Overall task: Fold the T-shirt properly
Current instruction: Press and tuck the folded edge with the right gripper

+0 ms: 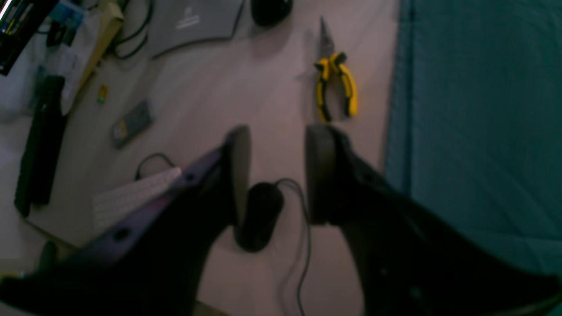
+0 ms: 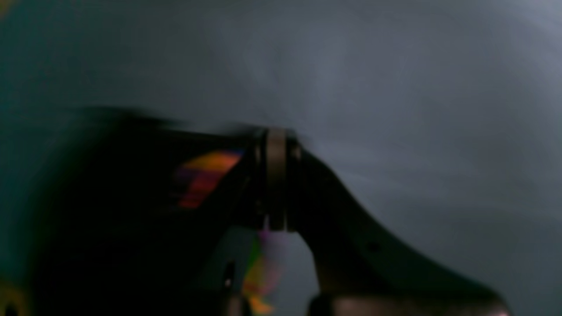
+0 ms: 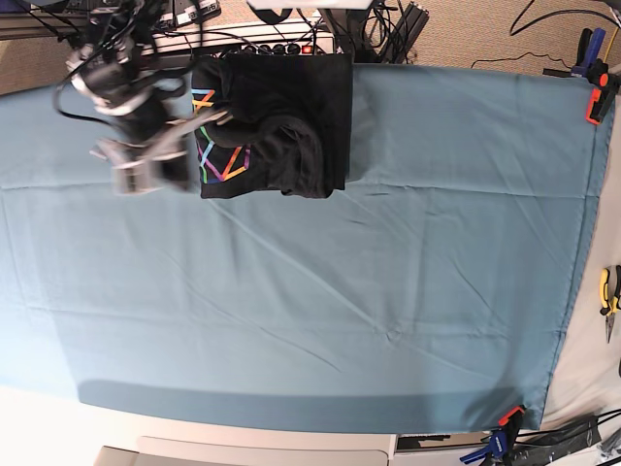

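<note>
T-shirt place: the T-shirt [image 3: 277,126] is seen folded small at the far edge of the teal cloth [image 3: 388,282], with its bright line print [image 3: 218,146] facing up on one side.
Right gripper: the right gripper [image 2: 276,184] is pressed together, right at the print side of the shirt; the picture is blurred, so it cannot be told if cloth is pinched in it.
Left gripper: the left gripper [image 1: 277,173] is part open and nothing is held; it is well apart from the shirt, over the bare desk [image 1: 246,96] beside the cloth.
Risk one: the neat fold could be pulled open if a bit of shirt is caught in the shut jaws and the arm is lifted.
Risk two: the shirt could be pushed off the far edge, since it is lying right at it.
Risk three: the yellow pliers [image 1: 336,85] or the black mouse [image 1: 259,215] could be bumped if the left arm is lowered.
Writing: a pale mark is seen on the grey laptop [image 1: 193,22], but it is too blurred to be read.
Shirt label: no brand or words can be read on the shirt.
</note>
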Controlling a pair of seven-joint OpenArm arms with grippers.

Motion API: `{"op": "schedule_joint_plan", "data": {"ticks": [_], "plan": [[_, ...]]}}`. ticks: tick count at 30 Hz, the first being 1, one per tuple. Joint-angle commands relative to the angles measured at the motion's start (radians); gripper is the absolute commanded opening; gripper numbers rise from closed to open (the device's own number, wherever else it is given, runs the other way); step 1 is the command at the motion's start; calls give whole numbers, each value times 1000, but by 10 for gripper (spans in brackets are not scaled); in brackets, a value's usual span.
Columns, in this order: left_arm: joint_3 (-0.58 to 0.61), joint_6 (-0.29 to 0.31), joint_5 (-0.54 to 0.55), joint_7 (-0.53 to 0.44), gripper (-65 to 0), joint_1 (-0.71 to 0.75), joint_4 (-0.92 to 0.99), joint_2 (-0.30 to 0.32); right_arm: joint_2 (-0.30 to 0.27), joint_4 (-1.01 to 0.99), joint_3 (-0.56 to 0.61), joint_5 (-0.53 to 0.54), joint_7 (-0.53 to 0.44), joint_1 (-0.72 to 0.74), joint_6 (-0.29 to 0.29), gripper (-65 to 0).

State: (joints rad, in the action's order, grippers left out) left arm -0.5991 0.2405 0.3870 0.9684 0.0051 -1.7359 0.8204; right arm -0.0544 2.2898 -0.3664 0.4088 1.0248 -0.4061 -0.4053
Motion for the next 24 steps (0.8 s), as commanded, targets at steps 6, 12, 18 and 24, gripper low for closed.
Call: {"op": "schedule_joint_plan", "data": {"ticks": [6, 12, 18, 24], "plan": [[-12, -3, 30, -22, -427, -13, -11, 27, -4, 18, -20, 12, -25, -45, 3, -650], [-12, -3, 30, -22, -427, -13, -11, 27, -4, 18, 82, -97, -23, -80, 25, -650], [-12, -3, 30, -22, -427, -13, -11, 27, -5, -2, 163, -159, -5, -82, 41, -650], [-12, -3, 31, -22, -427, -13, -11, 27, -10, -105, 224, -170, 23, -85, 40, -650]]}}
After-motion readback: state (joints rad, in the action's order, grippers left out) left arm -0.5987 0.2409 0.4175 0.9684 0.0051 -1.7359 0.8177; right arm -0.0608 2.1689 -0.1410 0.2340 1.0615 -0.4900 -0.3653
